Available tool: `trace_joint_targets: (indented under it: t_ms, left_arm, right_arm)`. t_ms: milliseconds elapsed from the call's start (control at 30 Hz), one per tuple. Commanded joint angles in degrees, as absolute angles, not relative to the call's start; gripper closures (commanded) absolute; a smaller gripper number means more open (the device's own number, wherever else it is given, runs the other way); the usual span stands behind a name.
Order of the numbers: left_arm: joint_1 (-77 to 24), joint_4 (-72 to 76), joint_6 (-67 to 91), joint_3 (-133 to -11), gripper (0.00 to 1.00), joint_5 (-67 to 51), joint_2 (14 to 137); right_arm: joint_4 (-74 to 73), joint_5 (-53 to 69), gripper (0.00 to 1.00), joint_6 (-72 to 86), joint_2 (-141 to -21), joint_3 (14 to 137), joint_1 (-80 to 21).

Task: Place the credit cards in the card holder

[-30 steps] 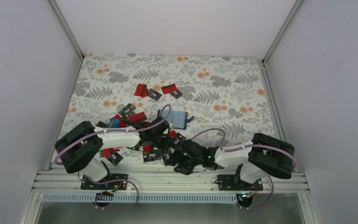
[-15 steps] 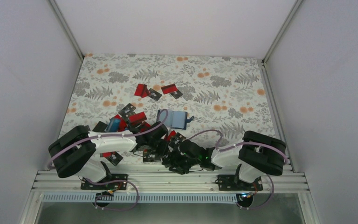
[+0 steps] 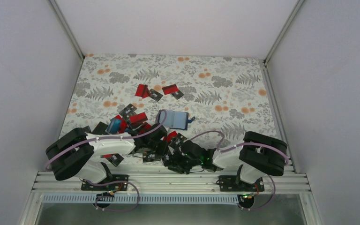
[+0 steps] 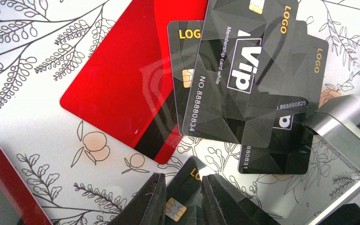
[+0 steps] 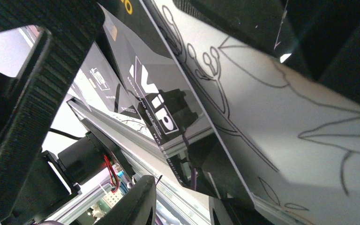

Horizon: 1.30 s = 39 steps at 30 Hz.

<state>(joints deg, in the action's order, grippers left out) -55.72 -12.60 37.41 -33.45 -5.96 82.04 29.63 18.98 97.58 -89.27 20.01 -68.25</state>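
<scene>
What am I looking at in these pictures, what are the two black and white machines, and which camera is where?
They are two robot arms, the left arm and the right arm, bolted at the near edge of a flower-patterned table. The wide picture comes from a fixed camera above and behind them. Each close-up comes from a camera on one wrist. Red and black credit cards lie scattered on the table, and an open blue card holder lies just beyond the pile. The left tool is just above a black card with its fingers part open. The right tool sits low, close to a black VIP card; I cannot tell whether it grips it.
</scene>
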Motion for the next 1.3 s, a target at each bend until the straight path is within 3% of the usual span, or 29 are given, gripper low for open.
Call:
trace_joint_targets:
  t_ms: [0, 500, 833, 933, 1167, 1267]
  left_arm:
    - [-56.83, -13.85, 38.99, -30.42, 0.78, -10.20, 81.61]
    - [-56.79, -13.31, 38.76, -31.10, 0.78, -11.42, 81.03]
    - [-56.80, -14.08, 38.91, -32.19, 0.78, -11.83, 80.12]
    - [-56.84, -15.21, 39.14, -33.21, 0.78, -11.29, 79.53]
    - [-56.75, -24.39, 41.39, -39.53, 0.77, -1.94, 75.78]
    - [-56.73, -30.06, 42.92, -44.63, 0.71, 3.47, 74.16]
  right_arm:
    - [29.86, 12.81, 0.70, 99.15, -87.40, 19.32, -67.77]
    - [24.51, 7.93, 0.75, 97.77, -80.82, 19.08, -67.01]
    - [23.09, 9.13, 0.96, 95.91, -81.01, 19.25, -65.01]
    - [22.06, 9.51, 0.96, 94.17, -79.98, 19.34, -64.20]
    - [14.85, 14.02, 0.96, 87.01, -75.13, 19.44, -60.06]
    - [9.88, 14.91, 0.96, 81.93, -70.46, 20.41, -57.31]
